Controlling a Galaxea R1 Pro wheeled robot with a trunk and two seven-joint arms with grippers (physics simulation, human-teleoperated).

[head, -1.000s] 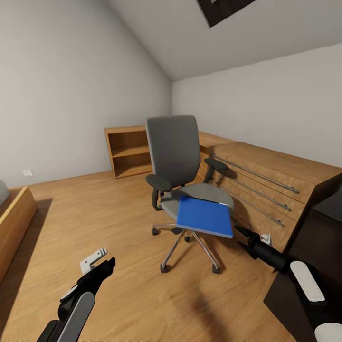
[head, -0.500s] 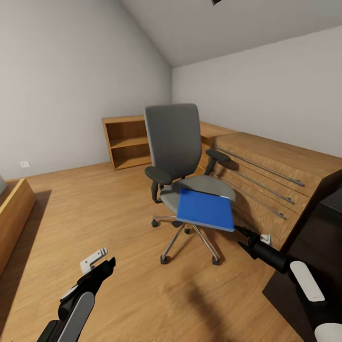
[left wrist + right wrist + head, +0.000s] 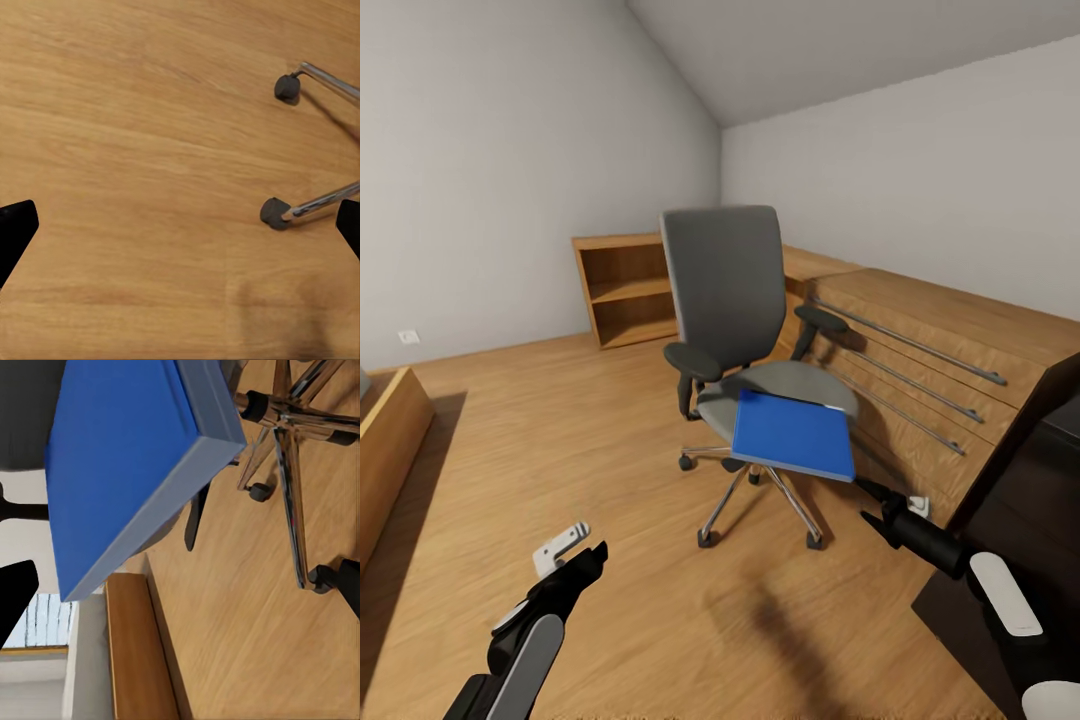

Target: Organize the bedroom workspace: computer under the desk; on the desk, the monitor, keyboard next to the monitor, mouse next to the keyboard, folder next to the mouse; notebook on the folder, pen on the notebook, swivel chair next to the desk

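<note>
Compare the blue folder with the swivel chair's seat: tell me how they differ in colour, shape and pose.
The folder is bright blue; the seat is grey. The folder is a thin, flat, sharp-cornered rectangle; the seat is thick, padded and rounded. The folder sticks out past the seat's front edge and tilts down toward the robot, while the seat sits about level. Both are part of one stack: the folder rests on the seat.

The chair (image 3: 735, 310) looks of matt grey cloth with shiny chrome legs, the folder (image 3: 792, 435) smooth, perhaps plastic, the floor (image 3: 560, 440) satin wood.
</note>
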